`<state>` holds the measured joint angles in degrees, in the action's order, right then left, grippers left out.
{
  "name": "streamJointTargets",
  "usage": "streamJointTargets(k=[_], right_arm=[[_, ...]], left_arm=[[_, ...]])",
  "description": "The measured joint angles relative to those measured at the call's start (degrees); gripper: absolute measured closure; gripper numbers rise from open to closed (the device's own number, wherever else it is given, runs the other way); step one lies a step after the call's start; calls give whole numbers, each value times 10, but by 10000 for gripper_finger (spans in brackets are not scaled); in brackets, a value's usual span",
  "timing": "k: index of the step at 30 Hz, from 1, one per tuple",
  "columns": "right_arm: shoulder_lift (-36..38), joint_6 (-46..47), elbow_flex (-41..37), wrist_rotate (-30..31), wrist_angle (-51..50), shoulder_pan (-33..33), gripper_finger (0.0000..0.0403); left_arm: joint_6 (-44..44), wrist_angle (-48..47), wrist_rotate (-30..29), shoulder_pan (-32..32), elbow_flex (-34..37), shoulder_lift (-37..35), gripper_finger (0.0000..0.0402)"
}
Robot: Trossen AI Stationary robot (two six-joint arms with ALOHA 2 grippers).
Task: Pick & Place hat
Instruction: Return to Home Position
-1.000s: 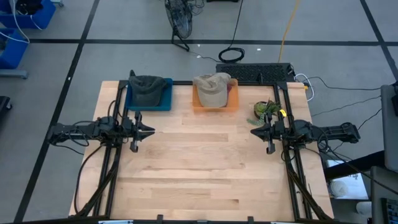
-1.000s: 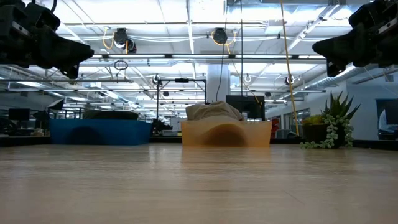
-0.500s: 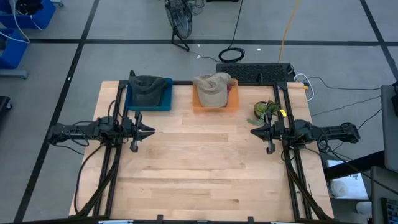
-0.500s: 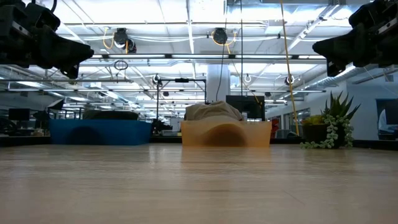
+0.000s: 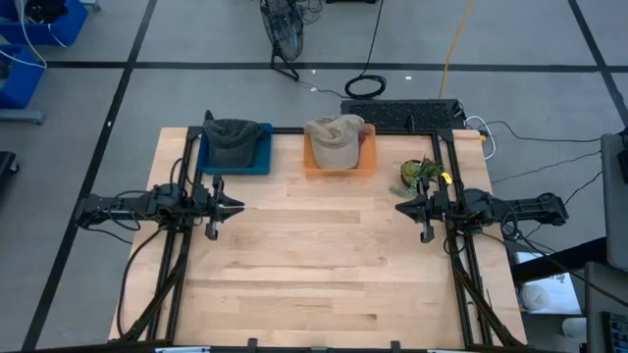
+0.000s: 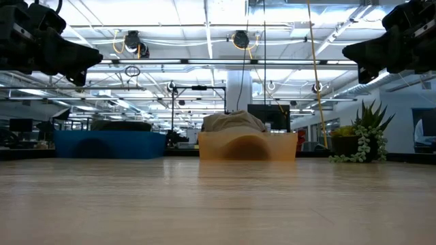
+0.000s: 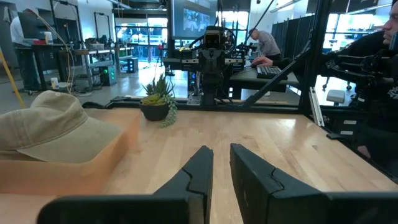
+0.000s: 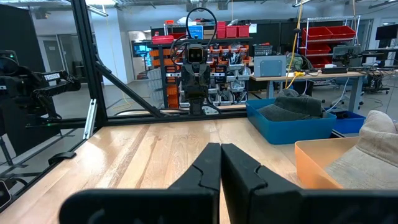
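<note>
Two tools hang empty, well clear of the orange bin (image 5: 368,159): left tool (image 5: 237,207) slightly parted, right tool (image 5: 398,208) pressed closed. The tan cap (image 5: 332,139) lies in that bin, bill toward the counter's (image 5: 314,255) middle. A blue bin (image 5: 261,163) holding a dark cap (image 5: 229,140) stands beside it.

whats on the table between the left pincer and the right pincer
Nothing. The high view shows only bare table between the left pincer and the right pincer.
</note>
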<state>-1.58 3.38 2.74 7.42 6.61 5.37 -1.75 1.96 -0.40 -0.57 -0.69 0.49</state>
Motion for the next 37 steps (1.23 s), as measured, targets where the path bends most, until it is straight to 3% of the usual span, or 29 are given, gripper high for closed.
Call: streamJointTargets(k=[37], right_arm=[[0,0,0,0,0,0,403]], left_arm=[[0,0,0,0,0,0,339]])
